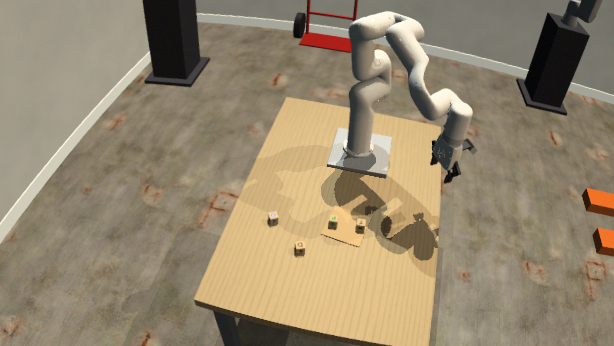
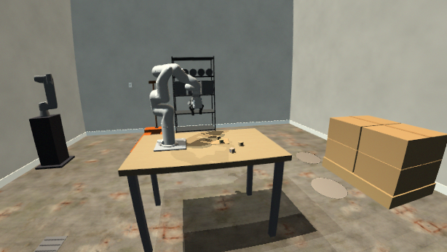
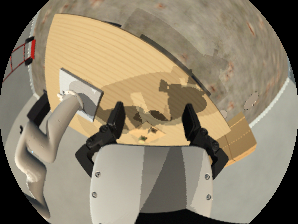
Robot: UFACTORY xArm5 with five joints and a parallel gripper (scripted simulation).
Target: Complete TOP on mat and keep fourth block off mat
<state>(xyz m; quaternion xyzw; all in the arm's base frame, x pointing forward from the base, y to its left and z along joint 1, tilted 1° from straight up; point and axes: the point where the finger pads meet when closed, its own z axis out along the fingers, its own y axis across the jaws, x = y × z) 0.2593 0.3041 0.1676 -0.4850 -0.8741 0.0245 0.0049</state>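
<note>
A tan mat (image 1: pixel 347 235) lies on the wooden table (image 1: pixel 310 300) (image 2: pixel 204 160) in front of the robot's base. Two letter blocks stand on it, one with a green letter (image 1: pixel 333 223) and one with a dark letter (image 1: pixel 360 226), with a gap between them. Two more blocks lie off the mat: one with a blue letter (image 1: pixel 273 218) (image 2: pixel 240 143) and one nearer the front (image 1: pixel 299 248) (image 2: pixel 231 149). The letters are too small to read. My gripper (image 1: pixel 441 171) (image 2: pixel 196 111) (image 3: pixel 154 109) is open and empty, high over the table's edge, far from all the blocks.
The robot's grey base plate (image 1: pixel 382 160) sits at the back of the table. Off the table stand black pedestals (image 1: pixel 172 45), a red hand truck (image 1: pixel 327 30), a shelf rack (image 2: pixel 194 91) and large cardboard boxes (image 2: pixel 382 156).
</note>
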